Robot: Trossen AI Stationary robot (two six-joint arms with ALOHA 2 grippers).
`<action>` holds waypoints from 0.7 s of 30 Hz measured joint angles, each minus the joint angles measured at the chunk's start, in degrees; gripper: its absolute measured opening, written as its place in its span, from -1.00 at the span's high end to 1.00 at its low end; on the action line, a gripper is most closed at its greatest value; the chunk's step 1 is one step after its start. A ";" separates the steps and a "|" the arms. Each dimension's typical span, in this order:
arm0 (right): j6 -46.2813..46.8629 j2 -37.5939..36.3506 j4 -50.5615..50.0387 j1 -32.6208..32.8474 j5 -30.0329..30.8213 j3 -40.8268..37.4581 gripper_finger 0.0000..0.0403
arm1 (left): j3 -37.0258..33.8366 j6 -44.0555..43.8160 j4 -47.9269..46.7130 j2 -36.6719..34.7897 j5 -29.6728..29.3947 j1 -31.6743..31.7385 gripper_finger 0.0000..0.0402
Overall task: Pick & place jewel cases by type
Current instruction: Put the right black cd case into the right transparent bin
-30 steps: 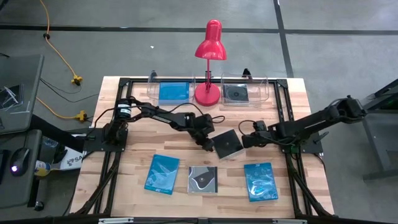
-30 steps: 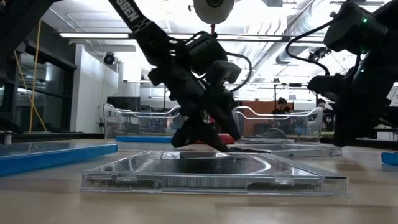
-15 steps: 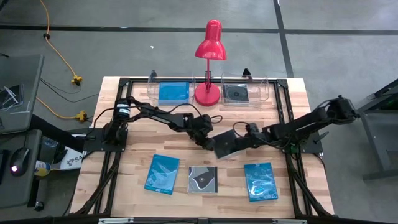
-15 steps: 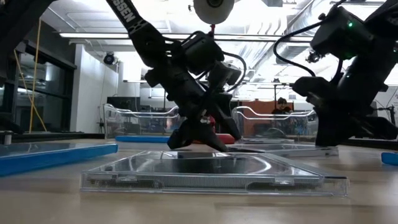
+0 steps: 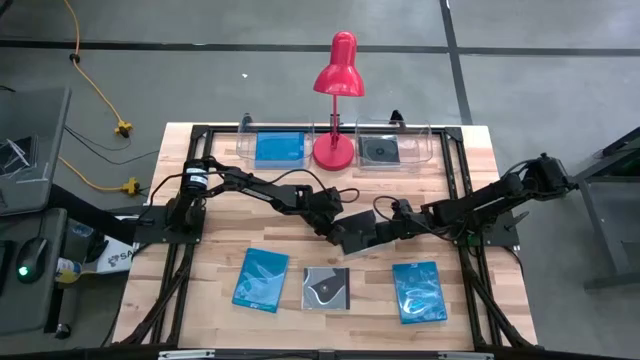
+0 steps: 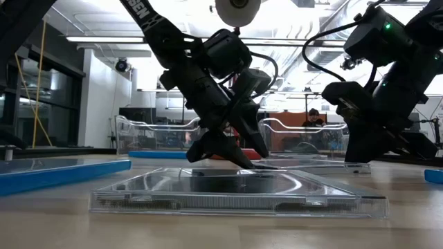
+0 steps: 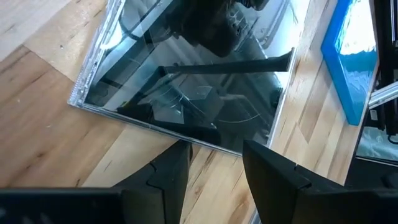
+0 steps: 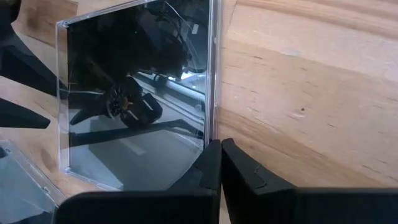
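A dark jewel case lies flat on the wooden table near its middle, between my two grippers. My left gripper is open at the case's left edge, its fingertips right at that edge. My right gripper is shut at the case's right side. In the front row lie a blue case, a dark case with a white swirl and another blue case, all flat on the table. My left gripper stands slanting down from the table's left with its open fingertips at the dark case's left edge; I cannot tell whether they touch it. My right gripper pushes with its shut fingertips against the case's right edge near a corner, slanting down from the table's right. The case lies flat on the table.
At the far edge stand two clear trays: the left one holds a blue case, the right one a dark case. A red desk lamp stands between them. The black frame runs along the table's sides.
My right gripper has gone down and toward the table's left, up to the dark case. The case has slid a little toward the left along the table, up to my left gripper, and turned slightly.
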 joint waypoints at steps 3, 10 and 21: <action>-1.01 -0.64 0.57 0.02 -0.28 -0.08 1.00 | 0.00 0.07 -0.16 0.00 -0.11 0.00 0.23; -1.76 -4.19 0.20 0.09 -0.57 -0.11 1.00 | -0.04 0.24 -0.25 -0.04 -0.35 0.02 0.23; -2.96 -11.10 -1.24 0.04 0.49 0.47 1.00 | -0.04 3.03 -0.51 -0.04 -0.37 0.07 0.23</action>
